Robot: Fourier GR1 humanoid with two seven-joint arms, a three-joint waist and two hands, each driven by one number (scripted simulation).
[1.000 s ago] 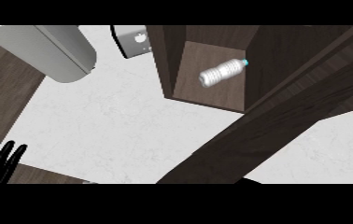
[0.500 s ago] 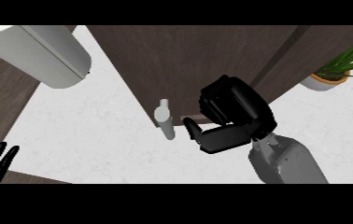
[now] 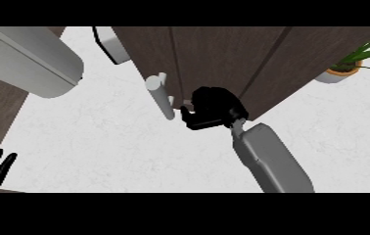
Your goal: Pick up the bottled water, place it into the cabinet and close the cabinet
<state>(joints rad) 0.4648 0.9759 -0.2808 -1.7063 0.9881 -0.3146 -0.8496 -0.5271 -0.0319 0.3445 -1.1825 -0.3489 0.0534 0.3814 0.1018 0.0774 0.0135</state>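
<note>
The dark wooden cabinet (image 3: 217, 58) fills the upper middle of the head view with its doors shut, so the bottled water is hidden from sight. A grey bar handle (image 3: 160, 96) stands out from the left door. My right hand (image 3: 211, 109) is against the door's lower edge just right of that handle, its fingers curled and holding nothing, the thumb near the handle but not round it. At the lower left edge only the straight fingertips of my left hand (image 3: 6, 163) show, resting open.
A large rounded grey appliance (image 3: 36, 65) lies at the upper left. A small grey and white object (image 3: 112, 43) stands beside the cabinet's left side. A potted plant (image 3: 345, 66) is at the right edge. White marble counter (image 3: 108, 151) spreads below.
One second ago the cabinet stood open with the bottle lying inside. The door has swung shut, and my right hand came in and moved up and left against it.
</note>
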